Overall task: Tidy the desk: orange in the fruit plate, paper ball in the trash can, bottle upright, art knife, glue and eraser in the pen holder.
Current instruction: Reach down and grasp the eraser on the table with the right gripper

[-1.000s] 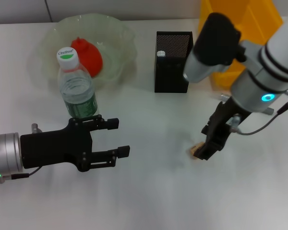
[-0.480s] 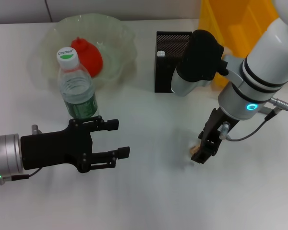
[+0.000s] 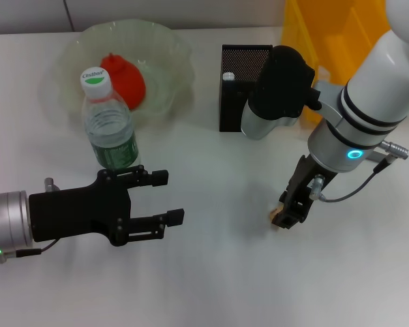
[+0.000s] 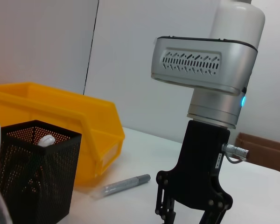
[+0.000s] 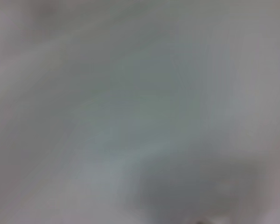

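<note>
the right claw (image 3: 283,219) is pinching together on the tiny tan rectangular eraser (image 3: 276,216), light and stiff; short sides are offering best hold.

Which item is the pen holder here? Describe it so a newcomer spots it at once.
Start at the big yellow trash can at the far right of the white desk. Just to its left stands the pen holder, right of the pale-green fruit plate. It is the only black mesh thing there: a tall square cup.
</note>
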### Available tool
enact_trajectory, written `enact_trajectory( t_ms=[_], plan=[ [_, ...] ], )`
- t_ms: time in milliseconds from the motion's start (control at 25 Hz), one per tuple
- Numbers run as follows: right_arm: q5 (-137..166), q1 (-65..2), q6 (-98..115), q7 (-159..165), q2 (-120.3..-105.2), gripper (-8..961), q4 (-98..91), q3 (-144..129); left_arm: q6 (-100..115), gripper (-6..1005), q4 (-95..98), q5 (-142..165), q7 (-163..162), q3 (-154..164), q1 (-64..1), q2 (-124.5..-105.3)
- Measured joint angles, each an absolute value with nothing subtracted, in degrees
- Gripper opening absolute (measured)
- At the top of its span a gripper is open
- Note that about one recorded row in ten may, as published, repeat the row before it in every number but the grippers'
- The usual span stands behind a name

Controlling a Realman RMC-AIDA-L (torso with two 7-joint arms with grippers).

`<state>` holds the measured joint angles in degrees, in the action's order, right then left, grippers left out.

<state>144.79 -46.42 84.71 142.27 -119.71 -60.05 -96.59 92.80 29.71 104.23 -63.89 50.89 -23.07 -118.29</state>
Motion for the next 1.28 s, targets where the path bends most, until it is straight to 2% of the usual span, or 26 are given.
enact_trajectory(
  t_ms=[600,800,1280],
  plan=[
    [144.7,-46.4,85.3,143.0,-119.72,427,-60.7,-96.8,92.6,755,29.7,104.2,-63.5,50.9,-22.9,-118.3],
    [144.6,-46.1,85.4,143.0,-119.7,597,-61.4,-97.6,92.6,755,29.7,104.2,-63.4,50.9,-22.8,-118.3],
    [144.6,-46.0,85.1,143.1,-119.76,533,-61.5,-100.3,92.6,754,29.7,104.2,-63.4,50.9,-22.9,-118.3]
  ],
)
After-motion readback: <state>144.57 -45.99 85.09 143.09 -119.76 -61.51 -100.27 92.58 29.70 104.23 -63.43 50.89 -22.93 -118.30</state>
